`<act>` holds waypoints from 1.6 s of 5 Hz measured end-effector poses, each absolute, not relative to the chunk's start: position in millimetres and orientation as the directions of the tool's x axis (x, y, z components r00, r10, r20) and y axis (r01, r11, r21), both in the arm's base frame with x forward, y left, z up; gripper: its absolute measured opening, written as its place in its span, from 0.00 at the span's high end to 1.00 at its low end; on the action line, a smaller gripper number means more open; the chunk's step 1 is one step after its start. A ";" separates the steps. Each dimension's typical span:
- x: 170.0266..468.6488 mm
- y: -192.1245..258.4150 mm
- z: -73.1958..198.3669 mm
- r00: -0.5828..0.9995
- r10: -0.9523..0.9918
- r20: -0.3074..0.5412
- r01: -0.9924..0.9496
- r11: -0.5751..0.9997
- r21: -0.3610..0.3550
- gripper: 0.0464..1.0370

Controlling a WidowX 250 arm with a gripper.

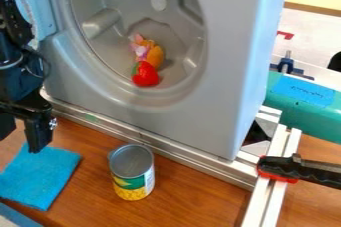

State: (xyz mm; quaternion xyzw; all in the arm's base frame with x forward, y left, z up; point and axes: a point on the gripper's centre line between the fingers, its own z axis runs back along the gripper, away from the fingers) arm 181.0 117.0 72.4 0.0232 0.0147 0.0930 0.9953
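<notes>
The blue cloth point(43, 173) lies on the wooden table point(193, 196) at the near left, spread almost flat. This low, open placement appears to leave its edges accessible. The black gripper point(19, 143) is located above and beside the cloth's far edge, at the left of the view. Its fingers are spread, with a visible gap between them, and pinch nothing; they point downward, an attitude suited to approach from above.

To the right of the cloth, and apart from it, the can point(132, 172) stands upright on its base, presumably for stability. Its wrap is green and yellow with a picture of yellow kernels; the small print on its side cannot be made out.

Beyond these items stands the grey housing point(223, 66). In the lower part of its round recess point(136, 2) rest a red toy point(144, 74) with a green top, an orange toy point(154, 56) and a pink-and-white toy point(140, 50), grouped closely. The curved wall likely retains them.

The metal rails point(180, 154) border the housing's base. At the right, the clamp point(293, 170) grips a rail, probably to prevent shifting. Farther right, the blue tape point(304, 89) on the green object point(316, 115) carries illegible handwriting.
</notes>
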 end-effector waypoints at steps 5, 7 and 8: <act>174.1 163.4 -7.7 0.951 0.283 -0.121 -0.266 0.954 0.140 0.04; 173.6 182.0 -30.9 0.930 0.295 -0.218 -0.255 0.947 0.193 0.04; 181.9 186.4 -52.1 0.937 0.279 -0.212 -0.250 0.956 0.155 0.04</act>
